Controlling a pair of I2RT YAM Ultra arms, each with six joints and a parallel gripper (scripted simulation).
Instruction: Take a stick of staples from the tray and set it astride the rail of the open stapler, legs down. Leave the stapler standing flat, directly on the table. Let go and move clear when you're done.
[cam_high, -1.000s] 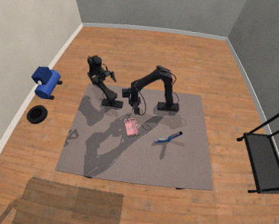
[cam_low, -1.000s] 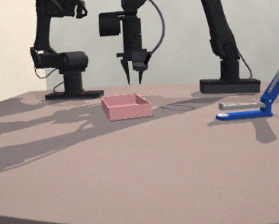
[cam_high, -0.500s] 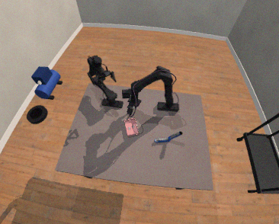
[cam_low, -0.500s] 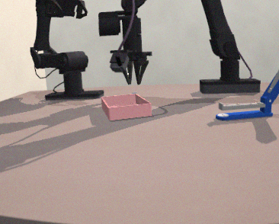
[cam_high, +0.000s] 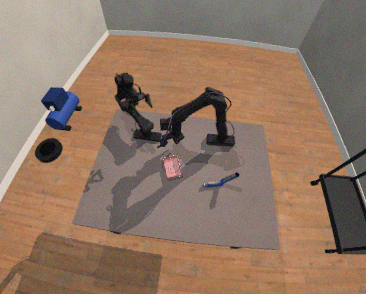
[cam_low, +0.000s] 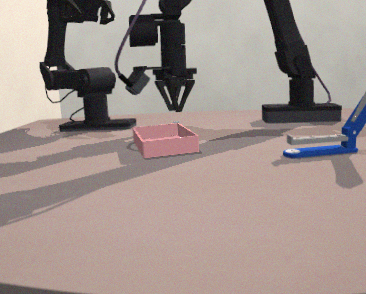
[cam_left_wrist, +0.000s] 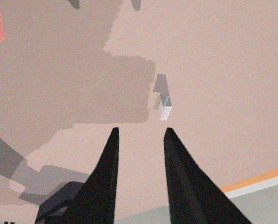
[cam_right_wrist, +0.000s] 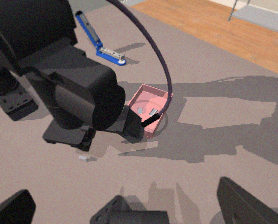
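The blue stapler (cam_high: 215, 184) (cam_low: 320, 151) (cam_right_wrist: 111, 59) is open, flat on the table, its upper arm raised; no stick is visible on its grey rail (cam_low: 317, 139). The pink tray (cam_high: 173, 175) (cam_low: 170, 148) (cam_right_wrist: 159, 91) holds staple sticks (cam_right_wrist: 153, 111). Another stick (cam_left_wrist: 165, 111) (cam_right_wrist: 84, 158) lies on the table outside the tray, on the side of the arm bases. My left gripper (cam_low: 175, 110) (cam_left_wrist: 142, 132) is partly open and empty, pointing down above the table behind the tray; the stick shows just beyond its fingertips. My right gripper (cam_high: 149, 100) (cam_right_wrist: 125, 190) is wide open and empty, raised high over its base side.
The left arm's base (cam_high: 220, 140) (cam_low: 301, 113) and the right arm's base (cam_high: 147, 136) (cam_low: 97, 124) stand along the table's back edge. The left arm's forearm and wrist reach across in front of the right arm's base side, close to the tray. The stapler is well apart from the tray.
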